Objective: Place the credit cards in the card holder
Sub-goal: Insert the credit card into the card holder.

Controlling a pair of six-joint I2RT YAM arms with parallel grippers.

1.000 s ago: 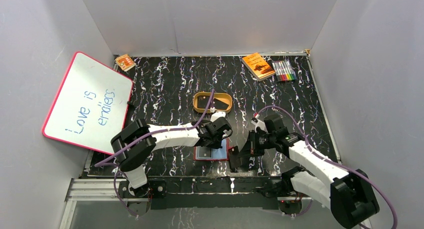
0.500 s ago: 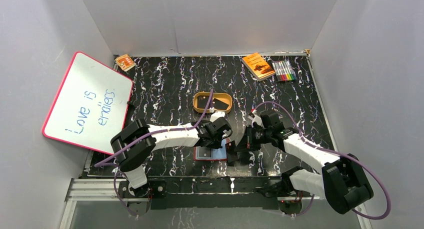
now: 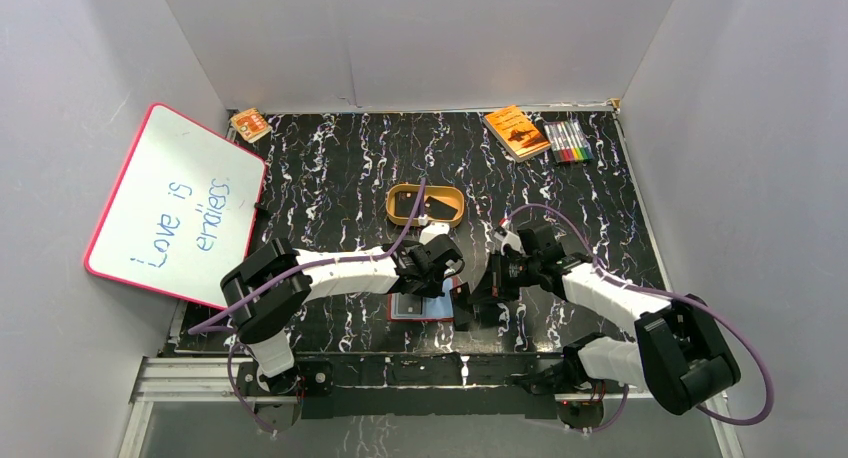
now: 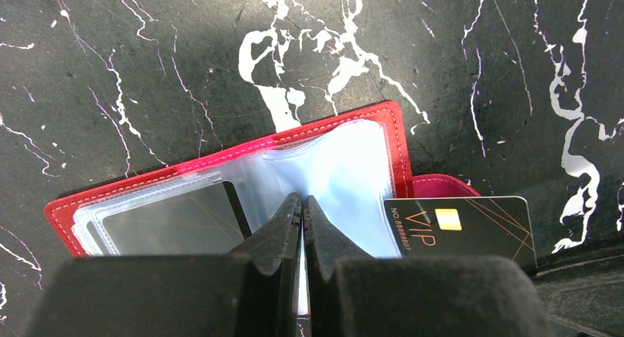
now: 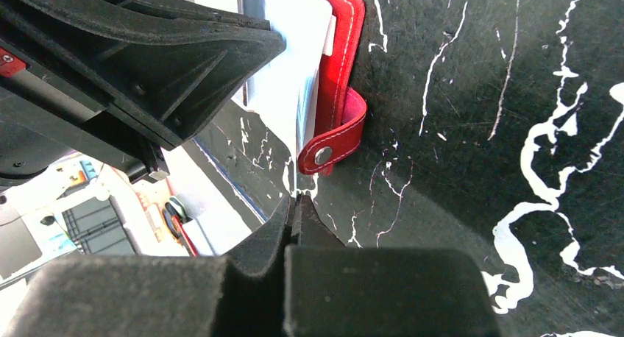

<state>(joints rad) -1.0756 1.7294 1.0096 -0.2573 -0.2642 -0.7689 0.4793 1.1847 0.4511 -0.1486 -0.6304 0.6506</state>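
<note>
Top view: card holder [image 3: 421, 306] lies open on the worktop [image 3: 330, 168] near the front edge, between the two arms. Both claws crowd over it and hide the contact, so grip state can't be read from there.

Left wrist view fills that in. Left claw [image 4: 302, 204] is fully closed, pinching a clear inner pocket sheet at the middle of the holder; the sheet bulges up around the tips. Credit card [image 4: 471, 226] sits just beside the holder's right edge, over the pink tab. Whether it touches the red rim, can't tell. A dark rectangle [image 4: 176, 221] shows inside the left pocket; could be a card, not sure.

Right wrist view: right claw [image 5: 294, 199] is closed down to a sliver on that card, seen edge-on, glossy face mirroring the surroundings. Snap tab [image 5: 332, 151] curls up just past the fingertips, silver stud visible. The left claw's body fills the upper left.

Readable text: card says "VIP", roughly "NO.8888807", plus a gold chip. Whiteboard [image 3: 175, 210] at the left wall reads "Love is endless".
</note>
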